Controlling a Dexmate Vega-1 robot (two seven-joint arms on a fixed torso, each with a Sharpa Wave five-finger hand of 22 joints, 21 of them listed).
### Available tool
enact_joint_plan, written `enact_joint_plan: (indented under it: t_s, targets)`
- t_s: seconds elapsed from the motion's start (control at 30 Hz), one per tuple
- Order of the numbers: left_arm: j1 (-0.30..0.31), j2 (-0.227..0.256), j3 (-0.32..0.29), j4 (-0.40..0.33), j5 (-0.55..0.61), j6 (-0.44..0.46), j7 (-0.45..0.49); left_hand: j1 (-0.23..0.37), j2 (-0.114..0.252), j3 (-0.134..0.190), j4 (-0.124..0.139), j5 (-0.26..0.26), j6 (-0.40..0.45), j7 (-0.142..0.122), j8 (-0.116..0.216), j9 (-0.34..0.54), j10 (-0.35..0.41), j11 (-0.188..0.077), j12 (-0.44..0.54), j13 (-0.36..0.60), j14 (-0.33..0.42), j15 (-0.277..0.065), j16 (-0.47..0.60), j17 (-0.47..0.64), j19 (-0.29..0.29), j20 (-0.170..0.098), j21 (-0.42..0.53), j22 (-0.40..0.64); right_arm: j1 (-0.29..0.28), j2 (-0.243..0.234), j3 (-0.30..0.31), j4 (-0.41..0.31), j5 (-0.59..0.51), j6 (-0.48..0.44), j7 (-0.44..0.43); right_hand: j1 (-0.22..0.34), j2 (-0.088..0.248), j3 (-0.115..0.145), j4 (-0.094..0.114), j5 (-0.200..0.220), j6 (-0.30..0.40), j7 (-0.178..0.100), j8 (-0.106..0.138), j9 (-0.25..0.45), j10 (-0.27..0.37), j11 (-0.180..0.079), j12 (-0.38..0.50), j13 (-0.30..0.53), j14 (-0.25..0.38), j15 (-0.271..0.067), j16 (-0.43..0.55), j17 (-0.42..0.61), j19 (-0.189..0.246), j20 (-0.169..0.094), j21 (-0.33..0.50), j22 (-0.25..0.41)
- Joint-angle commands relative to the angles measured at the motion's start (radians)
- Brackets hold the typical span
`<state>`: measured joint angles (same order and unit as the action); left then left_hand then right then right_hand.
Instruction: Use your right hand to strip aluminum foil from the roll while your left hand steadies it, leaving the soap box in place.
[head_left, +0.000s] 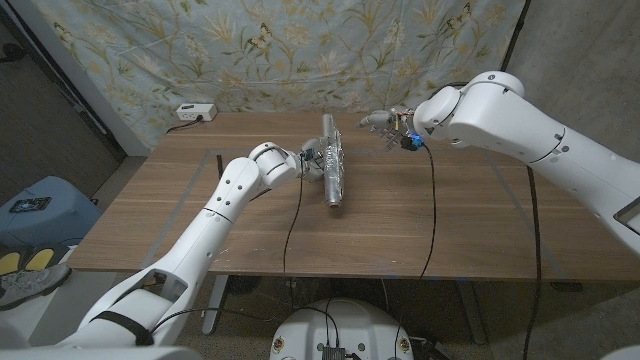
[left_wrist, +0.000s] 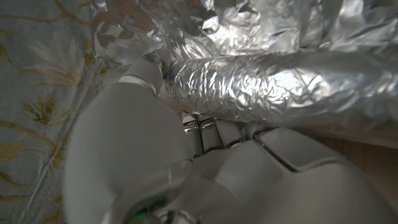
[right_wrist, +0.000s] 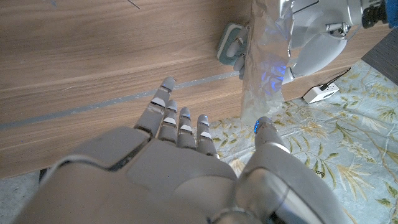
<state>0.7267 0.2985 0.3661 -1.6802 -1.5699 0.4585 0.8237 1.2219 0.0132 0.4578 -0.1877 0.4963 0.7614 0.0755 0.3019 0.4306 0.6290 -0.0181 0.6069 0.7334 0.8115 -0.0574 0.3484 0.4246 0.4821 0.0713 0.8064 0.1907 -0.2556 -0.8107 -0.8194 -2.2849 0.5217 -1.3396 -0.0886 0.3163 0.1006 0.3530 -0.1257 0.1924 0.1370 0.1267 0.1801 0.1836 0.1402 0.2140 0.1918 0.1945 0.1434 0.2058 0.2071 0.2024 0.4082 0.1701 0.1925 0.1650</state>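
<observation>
Midway across the tabletop (head_left: 200, 200), we hold the foil roll up in our left hand (head_left: 306, 160) at centre. Our right hand (head_left: 385, 124) hovers just right of it, fingers apart and empty; we should catch the loose foil edge and pull away steadily.

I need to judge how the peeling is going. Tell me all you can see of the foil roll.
The foil roll is a crinkled, shiny silver tube held above the middle of the wooden table, lengthwise away from the robot. Loose wrinkled foil sticks out along its right side. The left robot hand grips it and holds it up.
</observation>
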Motion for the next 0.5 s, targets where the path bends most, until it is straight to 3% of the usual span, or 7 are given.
enact_joint_plan:
  t_s: [0.03, 0.33, 0.5]
  targets:
    - [0.006, -0.02, 0.024, -0.025, 0.069, -0.079, 0.055, 0.032, 0.046, 0.028, 0.023, 0.01, 0.042, -0.012, 0.008, 0.002, 0.021, -0.022, 0.008, 0.003, 0.084, -0.079, -0.004, 0.006, -0.008, -0.001, 0.005, 0.001, 0.081, 0.016, -0.086, -0.021, 0.014, -0.056, -0.042, 0.015, 0.001, 0.001, -0.003, 0.006, -0.009, 0.078, 0.006, 0.005, -0.004, 0.007, 0.004, 0.004, 0.001, 0.01, 0.0, 0.003, 0.013, 0.013, 0.004, 0.006]
    - [-0.003, -0.04, 0.036, -0.02, 0.135, -0.119, 0.065, 0.032, 0.05, 0.029, 0.026, 0.016, 0.035, -0.013, 0.009, 0.0, 0.017, -0.022, 0.01, 0.006, 0.079, -0.074, -0.012, 0.009, -0.018, 0.001, 0.006, 0.002, 0.158, 0.012, -0.166, -0.027, 0.064, -0.056, -0.076, 0.018, 0.004, -0.004, -0.004, 0.006, -0.009, 0.079, 0.009, 0.005, 0.006, 0.007, 0.009, 0.006, 0.011, 0.011, 0.003, 0.004, 0.024, 0.024, 0.006, 0.006]
    - [-0.008, -0.054, 0.035, -0.018, 0.155, -0.129, 0.069, 0.032, 0.051, 0.029, 0.026, 0.019, 0.033, -0.013, 0.009, -0.002, 0.015, -0.021, 0.011, 0.006, 0.076, -0.072, -0.016, 0.01, -0.022, 0.002, 0.007, 0.002, 0.24, 0.013, -0.249, -0.01, 0.108, -0.056, -0.056, 0.04, 0.001, -0.006, -0.016, 0.006, -0.015, 0.08, 0.009, 0.005, 0.003, 0.007, 0.009, 0.007, 0.008, 0.01, 0.0, 0.003, 0.021, 0.029, 0.002, 0.006]
